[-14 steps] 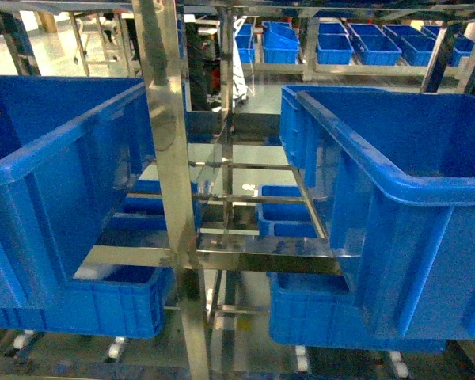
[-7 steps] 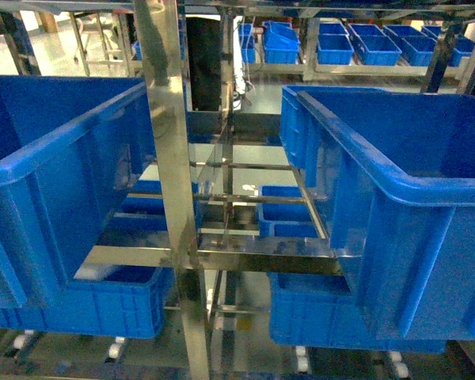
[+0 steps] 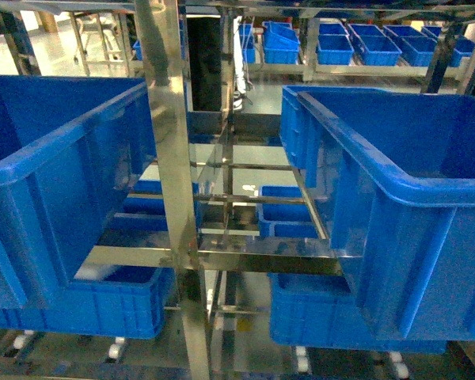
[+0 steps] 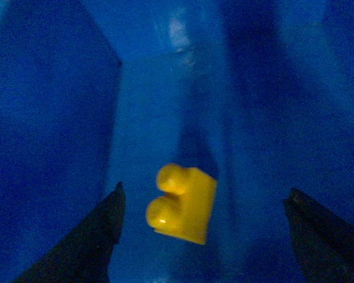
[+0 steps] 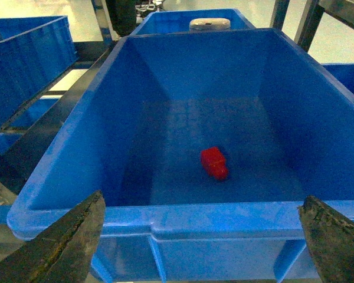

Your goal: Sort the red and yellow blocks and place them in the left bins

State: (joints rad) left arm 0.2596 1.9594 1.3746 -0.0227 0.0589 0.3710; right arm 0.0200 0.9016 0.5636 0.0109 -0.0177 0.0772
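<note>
A: Status, L arm?

B: L gripper is down inside a blue bin. Jaws spread wide, nothing between them. Yellow block sits loose on the bin floor between the two tips, touching neither, studs pointing left in the wrist view.

A: R arm?

B: R gripper hangs over the near rim of another blue bin. Jaws released, wide apart, empty. Red block lies on that bin's floor, about mid-floor, apart from all walls.

A: Head cam?

B: I see two big blue bins, left bin and right bin, either side of a steel rack post. More blue crates on far shelves. Neither gripper nor blocks show in the head view.
</note>
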